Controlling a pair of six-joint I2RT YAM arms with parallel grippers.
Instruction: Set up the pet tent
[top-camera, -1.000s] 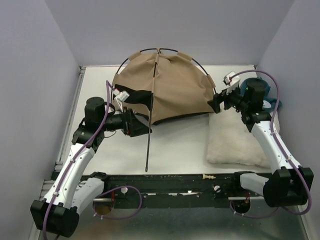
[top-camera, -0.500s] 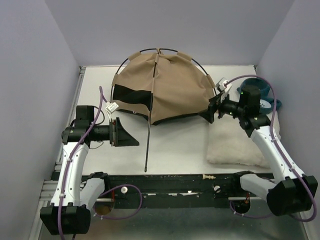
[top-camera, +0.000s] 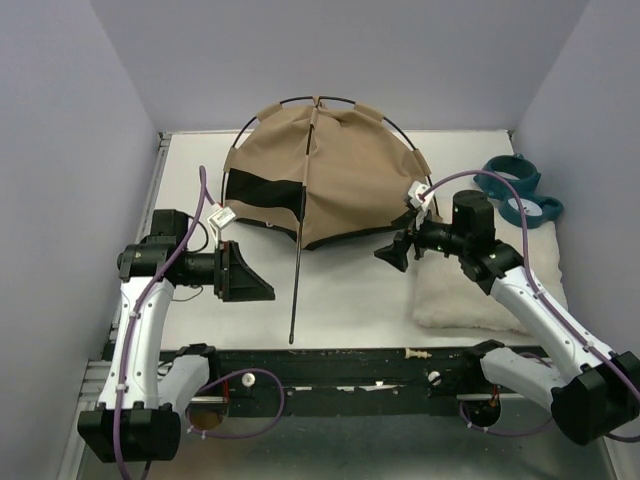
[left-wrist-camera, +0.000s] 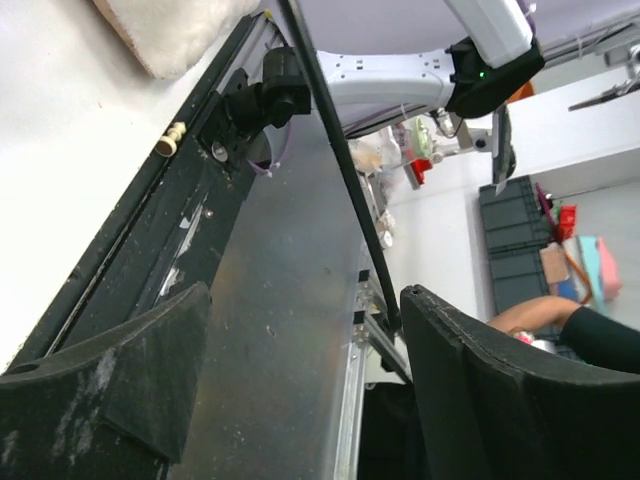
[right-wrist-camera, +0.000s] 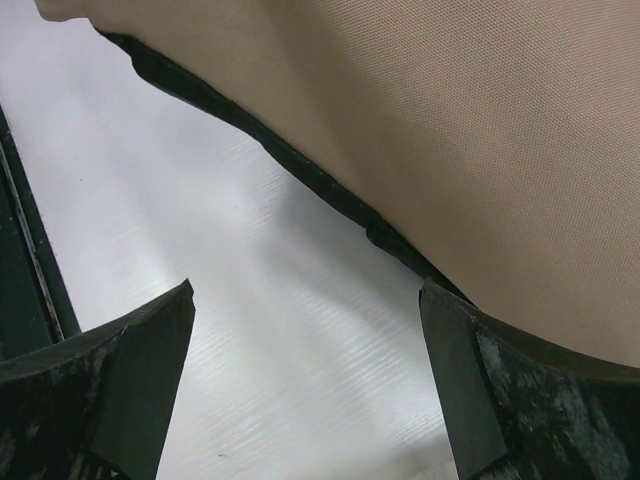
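Note:
The tan pet tent with a black base stands at the back middle of the table, its dark doorway facing left. One thin black pole runs down from its top, and the loose end sticks out in the air above the table. An arched pole curves over the top. My left gripper is open and empty, just left of the loose pole, which crosses the left wrist view between its fingers. My right gripper is open and empty at the tent's front right edge. The right wrist view shows the tan fabric and black trim.
A white fluffy cushion lies at the right under my right arm and also shows in the left wrist view. A teal bowl stand sits at the far right. A black rail runs along the near edge.
My left gripper pulled back left and nearer, away from the tent doorway. My right gripper left the tent's right corner and moved left and nearer, uncovering the teal stand.

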